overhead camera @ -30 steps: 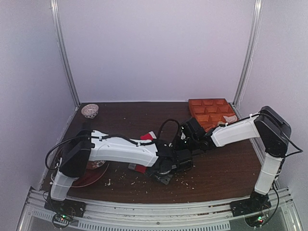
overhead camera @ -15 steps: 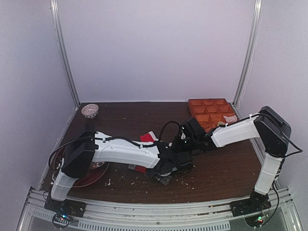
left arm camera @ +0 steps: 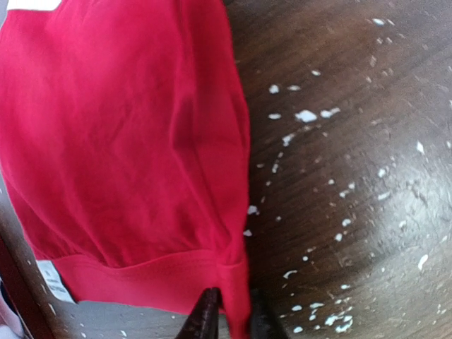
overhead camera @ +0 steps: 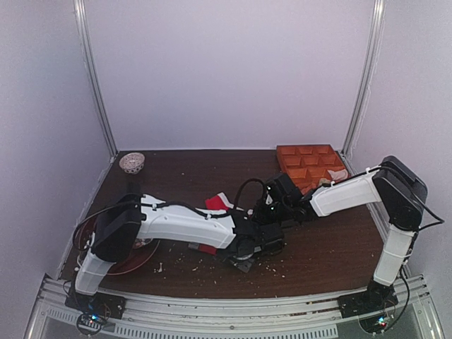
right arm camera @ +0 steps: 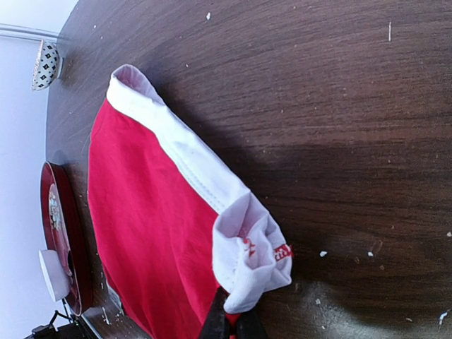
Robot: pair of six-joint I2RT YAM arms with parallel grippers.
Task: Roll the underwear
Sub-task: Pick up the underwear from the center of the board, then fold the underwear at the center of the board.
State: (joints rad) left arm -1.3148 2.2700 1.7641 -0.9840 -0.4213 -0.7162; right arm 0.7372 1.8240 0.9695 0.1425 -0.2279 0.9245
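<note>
Left arm has slid right and its jaws have closed in: left jaws now pinch the red hem of the underwear (left arm camera: 127, 141), which lies mid-tabletop (left arm camera: 353, 141) between both wrists. Right jaws are clenched on the bunched corner of the white waistband (right arm camera: 183, 159). Red lettering (right arm camera: 250, 247) on the waistband and a small red tag (right arm camera: 283, 251) are too crumpled to read. White label (left arm camera: 53, 279) blurred, unreadable. From the top view the arms hide most of the garment. Both wrist views cut the jaws off at the bottom edge.
</note>
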